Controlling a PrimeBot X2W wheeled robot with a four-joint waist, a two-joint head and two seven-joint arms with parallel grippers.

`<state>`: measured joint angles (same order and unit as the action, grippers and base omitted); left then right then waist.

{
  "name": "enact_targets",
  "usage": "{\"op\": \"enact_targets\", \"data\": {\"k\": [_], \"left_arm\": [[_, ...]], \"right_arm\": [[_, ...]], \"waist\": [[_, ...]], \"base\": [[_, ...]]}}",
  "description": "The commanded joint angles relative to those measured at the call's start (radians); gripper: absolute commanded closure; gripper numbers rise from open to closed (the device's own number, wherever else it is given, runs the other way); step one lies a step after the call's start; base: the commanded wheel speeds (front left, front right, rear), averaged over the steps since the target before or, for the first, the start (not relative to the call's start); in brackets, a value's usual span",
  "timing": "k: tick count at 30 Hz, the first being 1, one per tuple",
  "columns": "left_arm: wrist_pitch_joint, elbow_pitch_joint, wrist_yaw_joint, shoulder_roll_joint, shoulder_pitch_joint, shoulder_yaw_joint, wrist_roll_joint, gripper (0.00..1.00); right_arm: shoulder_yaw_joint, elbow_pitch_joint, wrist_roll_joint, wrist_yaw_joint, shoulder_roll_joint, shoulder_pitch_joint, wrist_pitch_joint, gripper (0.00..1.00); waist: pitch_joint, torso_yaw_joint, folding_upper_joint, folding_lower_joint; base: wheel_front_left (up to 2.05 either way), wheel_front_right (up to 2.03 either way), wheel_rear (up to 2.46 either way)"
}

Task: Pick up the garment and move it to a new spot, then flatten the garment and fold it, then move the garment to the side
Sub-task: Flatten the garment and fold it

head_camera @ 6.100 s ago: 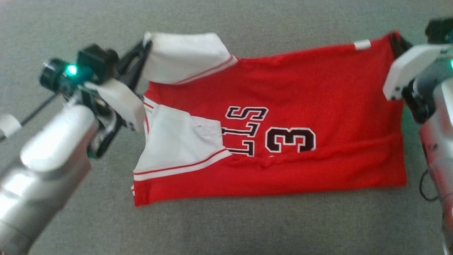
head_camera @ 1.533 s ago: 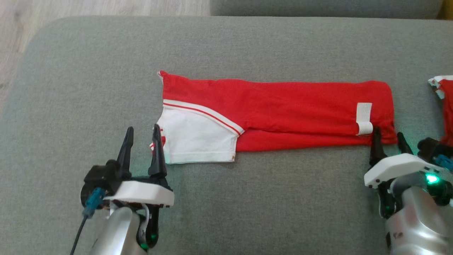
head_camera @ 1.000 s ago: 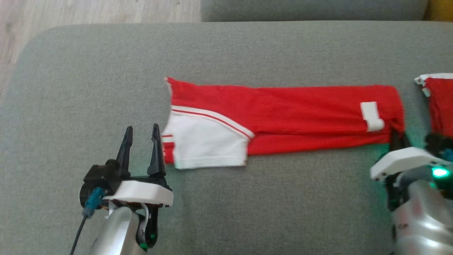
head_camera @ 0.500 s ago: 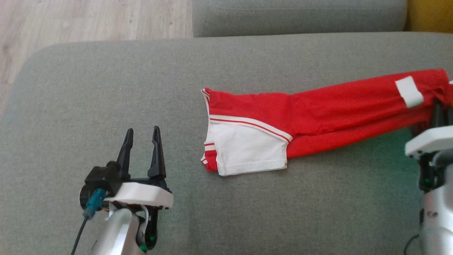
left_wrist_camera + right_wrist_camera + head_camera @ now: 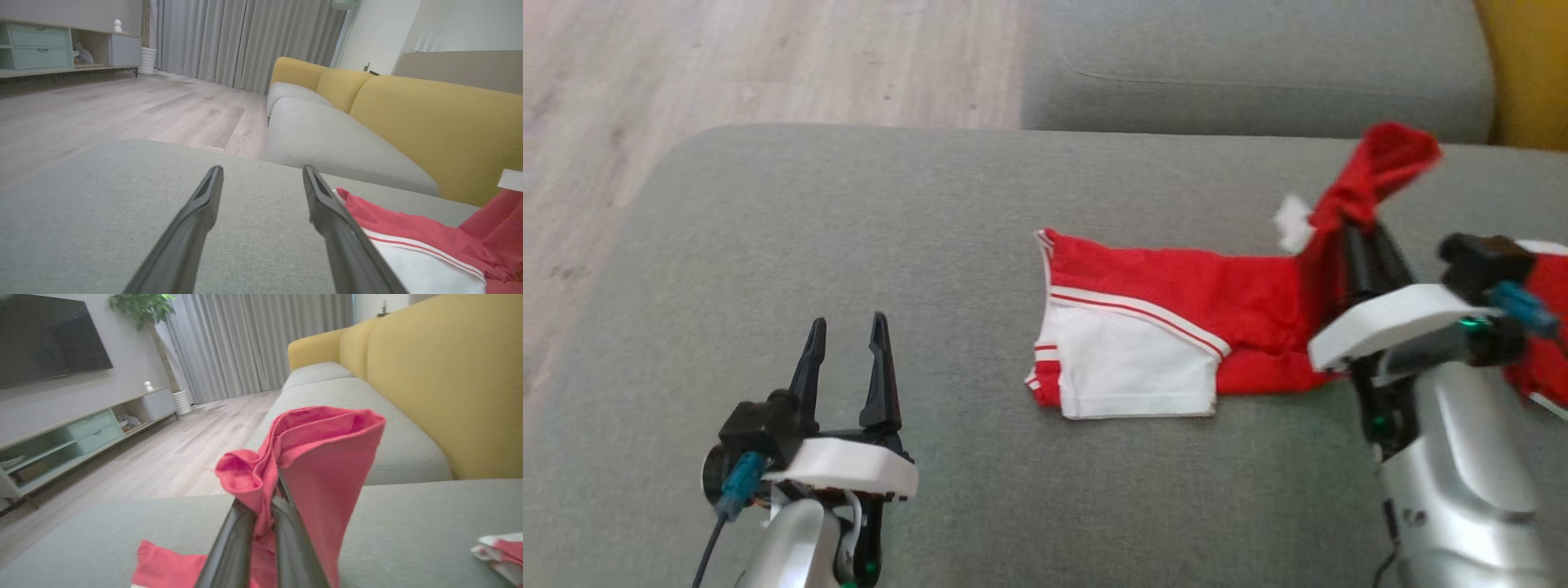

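The red and white fabric garment (image 5: 1176,282) is held up at one end by the right end effector (image 5: 1352,233)
Head view: the garment lies on the wide grey fabric sofa seat (image 5: 849,204) with its white sleeve end flat and its right end raised; the right end effector has its fingers pressed together on this raised red end, and the left end effector (image 5: 848,320) stands spread, well apart to the left of the garment. Left wrist view: the two fingers are wide apart above the grey seat, the flat part of the garment near the right finger. Right wrist view: the fingers pinch bunched red cloth that rises above their tips
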<state>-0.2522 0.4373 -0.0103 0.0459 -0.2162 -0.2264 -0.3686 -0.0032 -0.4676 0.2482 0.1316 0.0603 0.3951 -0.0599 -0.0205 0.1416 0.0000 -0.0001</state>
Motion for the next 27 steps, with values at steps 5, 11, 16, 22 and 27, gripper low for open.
{"op": "enact_targets", "data": {"k": [5,11,16,22,27], "left_arm": [[-0.010,-0.023,-0.005,0.004,-0.030,0.018,-0.002,0.00],[-0.010,-0.027,0.003,0.004,-0.039,0.011,-0.017,0.00],[-0.010,-0.028,0.001,0.004,-0.043,0.000,-0.022,0.00],[-0.010,-0.029,0.003,0.004,-0.053,-0.017,-0.030,0.00],[-0.010,-0.027,0.007,0.004,-0.061,-0.032,-0.040,0.00]], "right_arm": [[0.184,0.010,0.091,-0.001,-0.010,0.036,0.008,1.00],[0.308,-0.078,0.158,-0.001,-0.010,0.063,-0.007,1.00],[0.387,-0.148,0.188,-0.001,-0.010,0.086,-0.024,1.00],[0.488,-0.234,0.238,-0.001,-0.010,0.119,-0.060,1.00],[0.552,-0.303,0.266,-0.001,-0.010,0.137,-0.063,1.00]], "waist": [[-0.001,0.079,0.0000,0.0001],[-0.032,0.129,0.0000,0.0001],[-0.053,0.152,0.0000,0.0001],[-0.074,0.175,0.0000,0.0001],[-0.081,0.193,0.0000,0.0001]], "base": [[0.00,0.00,0.00],[0.00,0.00,0.00],[0.00,0.00,0.00],[0.00,0.00,0.00],[0.00,0.00,0.00]]}}
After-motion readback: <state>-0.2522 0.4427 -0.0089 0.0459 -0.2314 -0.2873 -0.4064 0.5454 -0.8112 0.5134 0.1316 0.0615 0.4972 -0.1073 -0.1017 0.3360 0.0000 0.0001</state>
